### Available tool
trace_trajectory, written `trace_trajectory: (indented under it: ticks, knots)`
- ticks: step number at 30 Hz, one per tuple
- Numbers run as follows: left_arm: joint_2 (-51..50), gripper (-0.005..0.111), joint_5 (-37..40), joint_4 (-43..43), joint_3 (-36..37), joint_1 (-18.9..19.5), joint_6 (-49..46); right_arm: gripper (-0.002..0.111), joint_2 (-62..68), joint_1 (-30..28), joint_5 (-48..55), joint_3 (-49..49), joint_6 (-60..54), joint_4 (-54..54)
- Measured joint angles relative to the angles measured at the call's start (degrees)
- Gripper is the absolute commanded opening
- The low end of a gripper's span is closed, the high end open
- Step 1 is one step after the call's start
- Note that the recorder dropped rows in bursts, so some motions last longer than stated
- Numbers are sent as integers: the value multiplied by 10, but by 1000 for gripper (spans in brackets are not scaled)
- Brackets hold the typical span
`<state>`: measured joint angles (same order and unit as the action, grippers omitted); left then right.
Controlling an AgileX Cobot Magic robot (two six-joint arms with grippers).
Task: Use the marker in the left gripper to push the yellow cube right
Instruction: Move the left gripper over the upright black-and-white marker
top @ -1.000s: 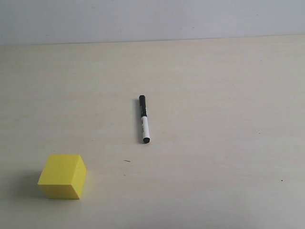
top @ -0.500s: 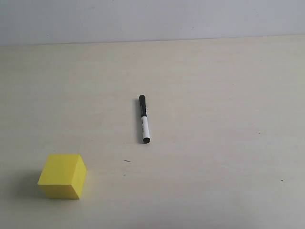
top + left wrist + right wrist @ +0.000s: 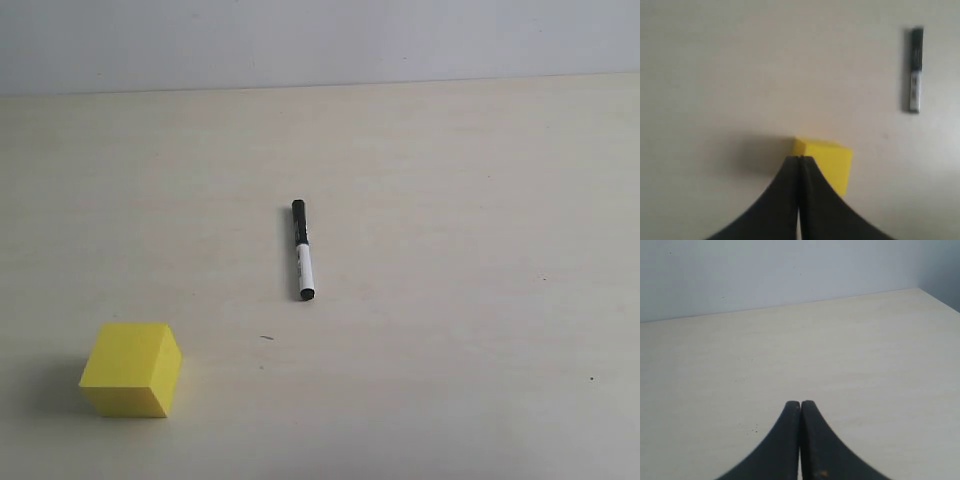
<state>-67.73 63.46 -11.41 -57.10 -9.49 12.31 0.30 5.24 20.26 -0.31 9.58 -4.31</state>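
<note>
Lying on the worktop (image 3: 460, 180) well apart from yellow cube (image 3: 131, 369), marker (image 3: 302, 250) untouched; left tool (image 3: 799, 158) pressed together (nothing in it).

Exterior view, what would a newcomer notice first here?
The bright yellow cube stands out at the lower left of the exterior view on the pale table. The marker lies alone near the middle, apart from the cube. The left gripper is shut and holds nothing.

yellow cube (image 3: 831, 159): partly hidden behind left pincer (image 3: 799, 160) | marker (image 3: 302, 252) print: too small to read
</note>
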Motion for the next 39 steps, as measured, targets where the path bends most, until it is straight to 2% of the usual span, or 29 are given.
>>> trace_trajectory:
  ticks: [3,6,9,13,19,25,32,39]
  knots:
    - [-65,0,27,-49,-2,-31,-31,0,0,0,0,0,0,0]
    - [-121,0,17,-55,-6,-87,-23,0,0,0,0,0,0,0]
    - [-169,0,-1,-27,-23,-153,25,0,0,0,0,0,0,0]
    - [-241,0,-18,-1,-67,-225,87,0,0,0,0,0,0,0]
    - [-328,0,-25,8,-168,-296,136,0,0,0,0,0,0,0]
    - [-406,0,-26,47,-261,-325,183,0,0,0,0,0,0,0]
    - [-477,3,-67,73,-297,-329,192,0,0,0,0,0,0,0]
    - [-506,36,-117,75,-297,-329,196,0,0,0,0,0,0,0]
